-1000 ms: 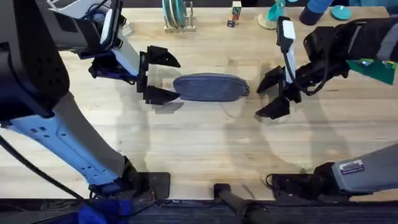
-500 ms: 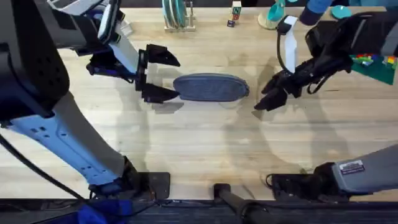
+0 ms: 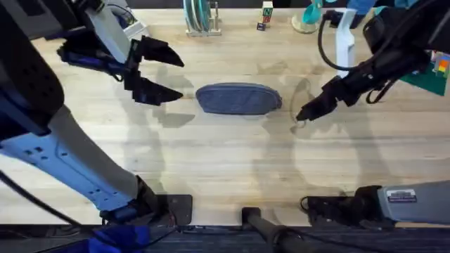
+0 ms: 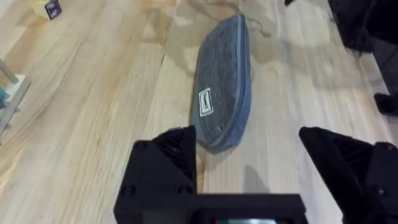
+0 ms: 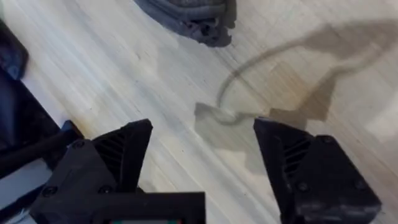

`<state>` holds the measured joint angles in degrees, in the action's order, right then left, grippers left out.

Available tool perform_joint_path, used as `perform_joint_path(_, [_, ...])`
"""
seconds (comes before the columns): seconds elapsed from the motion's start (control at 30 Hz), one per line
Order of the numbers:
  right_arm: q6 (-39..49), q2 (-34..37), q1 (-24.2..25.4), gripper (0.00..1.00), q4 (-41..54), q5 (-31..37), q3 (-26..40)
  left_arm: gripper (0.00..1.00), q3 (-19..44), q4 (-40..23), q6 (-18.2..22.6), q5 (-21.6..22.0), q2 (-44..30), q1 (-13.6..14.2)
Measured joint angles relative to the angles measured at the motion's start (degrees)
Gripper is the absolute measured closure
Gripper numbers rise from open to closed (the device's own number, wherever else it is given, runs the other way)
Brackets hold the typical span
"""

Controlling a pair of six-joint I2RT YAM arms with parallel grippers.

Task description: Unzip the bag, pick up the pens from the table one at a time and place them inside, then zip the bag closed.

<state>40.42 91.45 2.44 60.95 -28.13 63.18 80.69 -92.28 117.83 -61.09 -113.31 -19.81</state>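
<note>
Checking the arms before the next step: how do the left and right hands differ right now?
The left black two-finger hand sits left of the blue-grey heathered fabric pouch, apart from it; the right black hand hovers off the pouch's other end, nearer. The left points rightward; the right angles down-left. Both are open, holding nothing.

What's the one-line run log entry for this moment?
bag: zipped, flat on table | left gripper: open, beside bag, empty | right gripper: open, other side, empty
</note>
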Motion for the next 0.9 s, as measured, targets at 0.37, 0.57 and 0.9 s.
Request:
perform_joint_path(0.37, [-8.2,-10.25,0.0,0.005,1.31,3.29,0.11,0.002,4.43,-0.52,-16.76,10.24,7.22,-0.55])
perform_joint_path(0.57, [-11.55,-17.28,0.0,0.005,3.78,5.15,0.11,0.002,4.46,-0.53,-26.03,16.04,13.48,-0.55])
perform_joint_path(0.9, [-14.58,-28.24,-0.02,0.005,4.36,8.12,0.11,0.002,4.46,-0.95,-41.31,23.65,31.6,-0.55])
